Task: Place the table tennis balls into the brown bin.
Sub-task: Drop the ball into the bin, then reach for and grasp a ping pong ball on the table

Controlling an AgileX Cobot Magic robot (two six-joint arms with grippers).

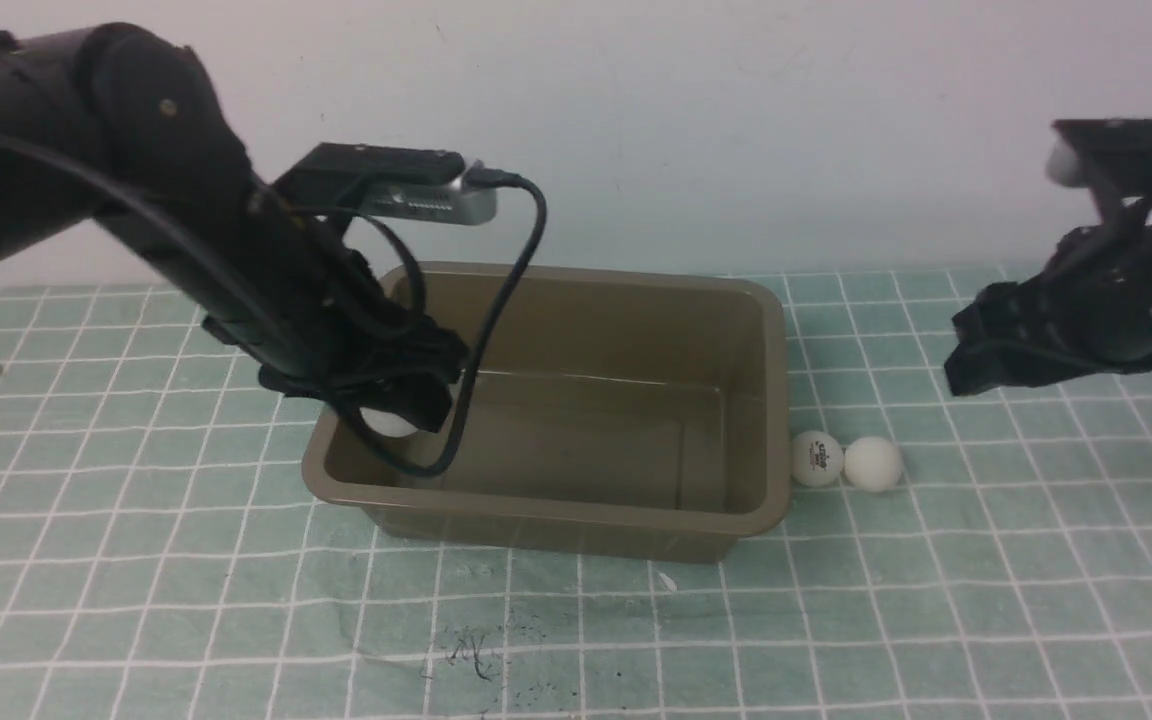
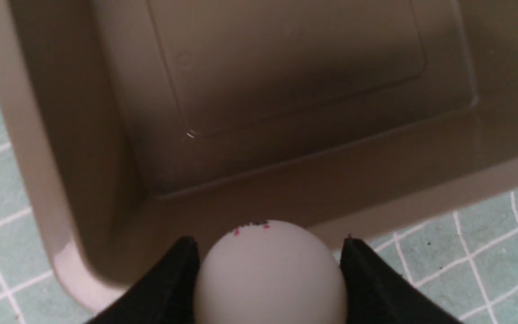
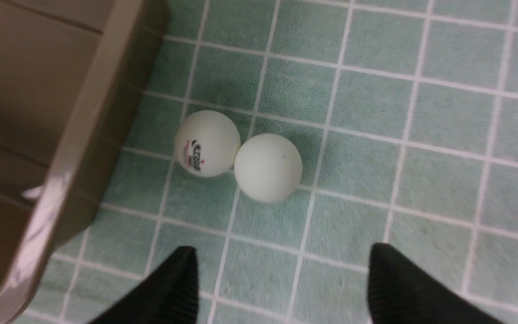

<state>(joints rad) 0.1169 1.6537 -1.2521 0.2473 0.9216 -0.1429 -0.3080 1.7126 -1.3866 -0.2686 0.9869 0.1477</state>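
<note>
The left pincer (image 2: 268,243) fills the foreground of its wrist view, jaws pressed against either side of a white table tennis ball, the held ball (image 2: 270,274), which carries small red and dark print marks along its upper edge. From the front, this held ball (image 1: 391,422) hangs under the pincer at the left end of the brown bin (image 1: 576,520), just inside the rolled rim and above the bin's floor. The bin's glossy olive-brown walls (image 2: 16,135) slope down to a flat rectangular bottom. The bin stands on the bench (image 1: 936,600), which is covered with a green cloth crossed by white grid lines. Off the bin's right end, the right pincer (image 3: 281,254) hovers above the bench with its jaws spread wide and nothing between them. Below it lie two more balls, touching each other: the logo ball (image 3: 207,143) just beside the bin's right wall (image 3: 92,112), and the plain ball (image 3: 268,167) on its far side from the bin. Both rest on the cloth near the bin's front right corner.
</note>
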